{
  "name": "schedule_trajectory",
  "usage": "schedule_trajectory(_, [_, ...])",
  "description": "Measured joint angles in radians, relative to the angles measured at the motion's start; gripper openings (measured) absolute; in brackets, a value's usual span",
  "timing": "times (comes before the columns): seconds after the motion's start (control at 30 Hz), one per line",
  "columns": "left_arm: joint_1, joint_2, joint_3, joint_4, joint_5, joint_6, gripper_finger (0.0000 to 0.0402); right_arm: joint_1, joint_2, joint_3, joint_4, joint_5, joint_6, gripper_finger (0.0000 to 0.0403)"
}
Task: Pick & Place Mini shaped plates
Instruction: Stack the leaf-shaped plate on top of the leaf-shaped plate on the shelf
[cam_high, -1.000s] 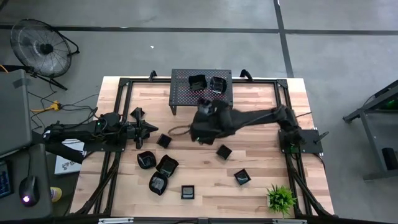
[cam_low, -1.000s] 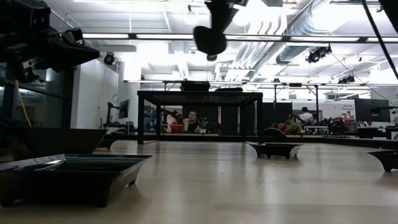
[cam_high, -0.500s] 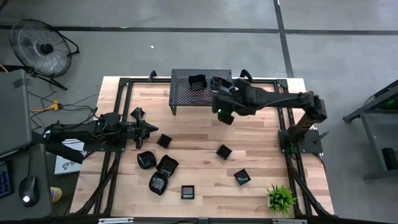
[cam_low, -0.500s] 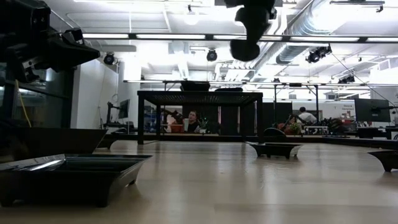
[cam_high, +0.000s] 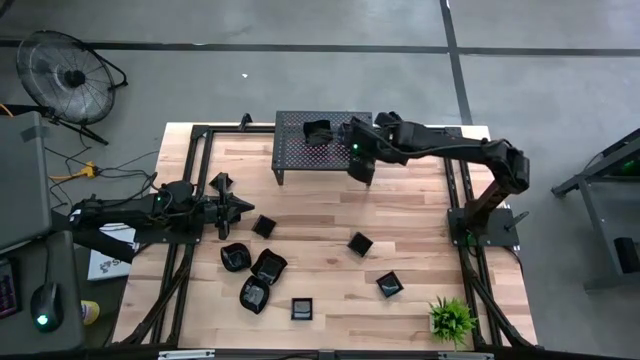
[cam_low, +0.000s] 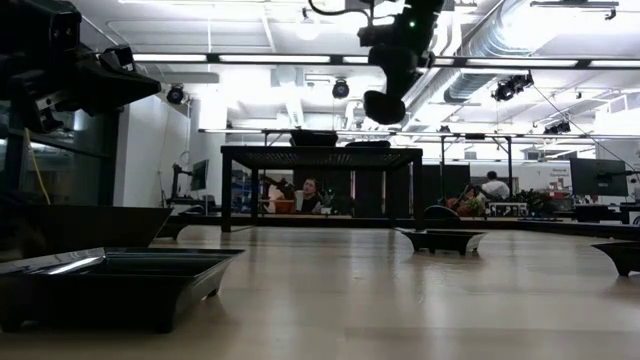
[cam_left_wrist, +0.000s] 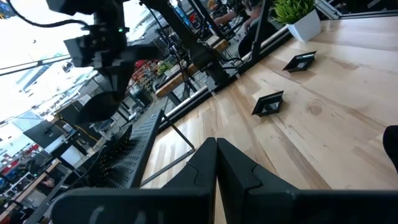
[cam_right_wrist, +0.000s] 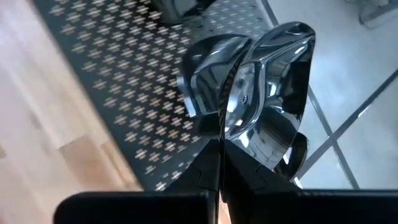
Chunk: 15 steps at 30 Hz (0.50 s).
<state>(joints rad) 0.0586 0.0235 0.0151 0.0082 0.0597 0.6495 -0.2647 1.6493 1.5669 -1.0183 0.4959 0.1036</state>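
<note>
I've got the right gripper pinching a mini plate over the stand at top center, two plates already up there, roughly seven left lower-middle, left gripper clenched empty.

Glossy black dish over black perforated stand; pale wood table; green plant.

You have a light wooden tabletop edged by a black frame. Toward the upper middle of the frame, the black perforated stand rests on its legs. About seven mini shaped plates lie scattered across the lower half, and a small green plant sits at lower right.
</note>
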Motion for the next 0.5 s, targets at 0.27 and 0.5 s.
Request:
schedule_trajectory(0.27, [0.000, 0.000, 0.000, 0.000, 0.000, 0.000, 0.0003, -0.059, 0.013, 0.000, 0.075, -0.017, -0.024, 0.0008])
schedule_trajectory(0.5, [0.000, 0.000, 0.000, 0.000, 0.000, 0.000, 0.0003, -0.083, 0.069, 0.000, 0.122, -0.061, -0.070, 0.0004])
